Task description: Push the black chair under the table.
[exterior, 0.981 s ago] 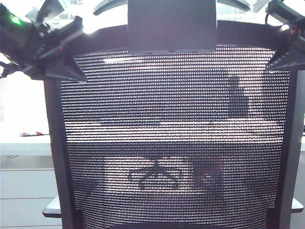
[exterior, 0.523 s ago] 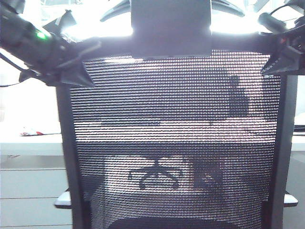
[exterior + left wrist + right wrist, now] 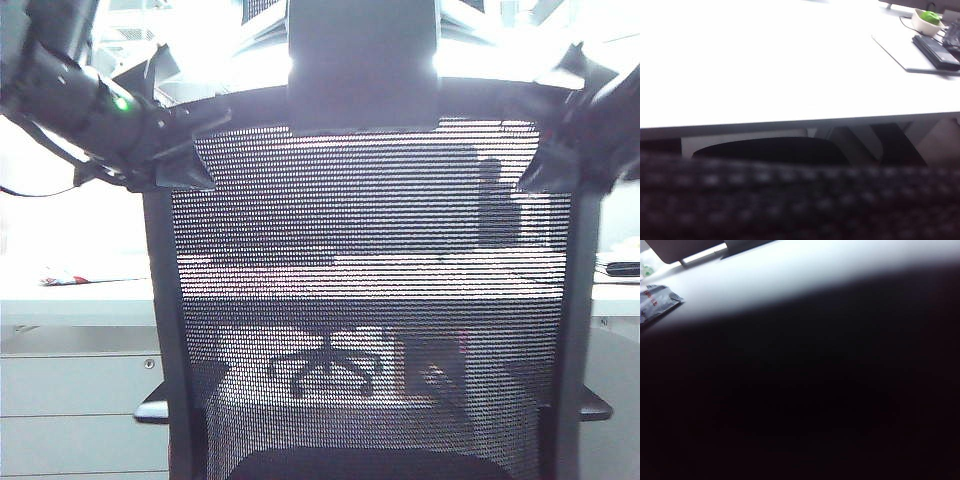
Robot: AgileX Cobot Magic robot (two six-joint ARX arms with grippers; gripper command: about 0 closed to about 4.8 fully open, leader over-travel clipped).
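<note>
The black chair [image 3: 370,300] fills the exterior view with its mesh backrest toward me and its solid top plate [image 3: 362,65] above. My left gripper [image 3: 195,145] presses on the backrest's upper left corner, with two prongs showing apart. At the upper right corner sits my right gripper [image 3: 555,160], dark and blurred. The white table [image 3: 60,295] runs behind the chair. In the left wrist view the chair's seat [image 3: 770,150] lies under the table [image 3: 765,60] edge. Blurred mesh [image 3: 790,200] hides the jaws. The right wrist view is mostly dark chair [image 3: 815,400] below the table [image 3: 790,275].
A pale grey drawer cabinet [image 3: 70,400] stands under the table at left. A small dark case, a bowl holding something green [image 3: 927,20] and a flat pad [image 3: 905,57] lie on the tabletop. A small packet [image 3: 657,300] lies there too. Another chair's star base [image 3: 325,365] shows through the mesh.
The chair has moved away toward the table and looks smaller. Both grippers followed, sliding inward and lower in the exterior view while staying on the backrest's top corners.
</note>
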